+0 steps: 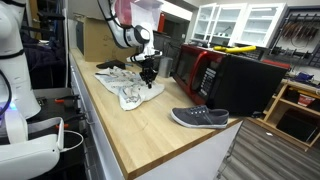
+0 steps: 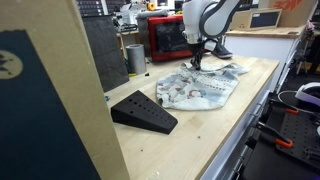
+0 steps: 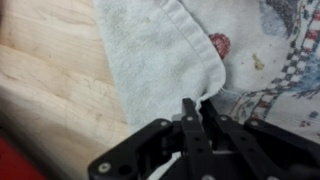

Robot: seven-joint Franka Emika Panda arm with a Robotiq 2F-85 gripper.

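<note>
The gripper is lowered onto a towel, which is spread on the wooden counter just in front of the red microwave; in the wrist view the two fingers are seen drawn nearly together, and the rounded hem of the white towel is pinched between their tips; a printed cloth is seen just beside that hem, and it cannot be told whether it is part of the same piece. In both exterior views the gripper is held upright over the edge of the towel nearest the microwave; a grey shoe is laid on the counter right beside the microwave, beyond the towel.
</note>
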